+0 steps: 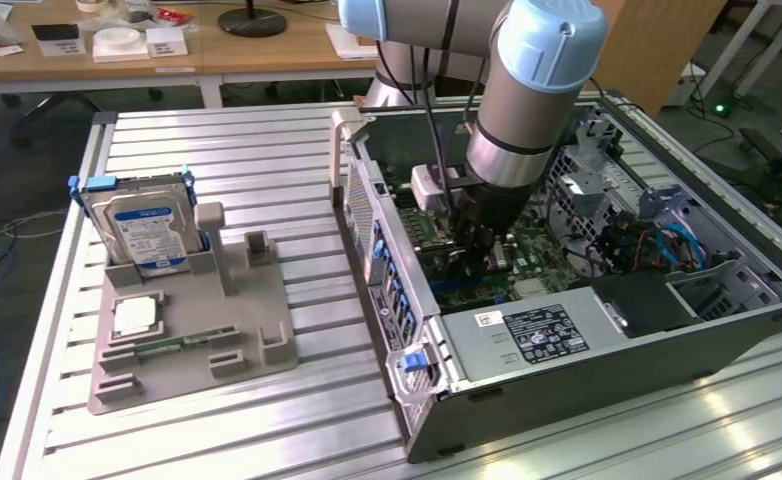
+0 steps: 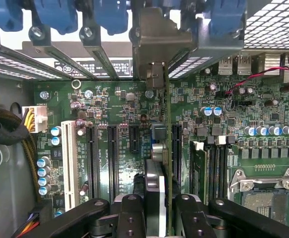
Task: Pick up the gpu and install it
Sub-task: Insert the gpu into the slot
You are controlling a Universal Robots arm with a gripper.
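gripper (image 2: 157, 208): fingers narrowed, pinching the gpu edge-on between the pads
gpu (image 2: 155, 163): upright and thin, over the motherboard's (image 2: 109, 109) expansion slots, its silver bracket (image 2: 157, 44) at the case's (image 1: 605, 370) slotted rear wall
arm (image 1: 531, 110): reaches down into the open case
hard drive (image 1: 144, 230): stands in the grey holder (image 1: 191, 330) near the table's left edge

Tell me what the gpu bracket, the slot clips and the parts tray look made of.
gpu end bracket: likely bare metal, a dull silver-grey sheet with folded edges and a screw notch.
Slot clips: probably moulded plastic, glossy saturated blue with rounded shapes.
Parts tray: seemingly matte grey plastic, perhaps printed; uniform colour, blocky posts, no shine.
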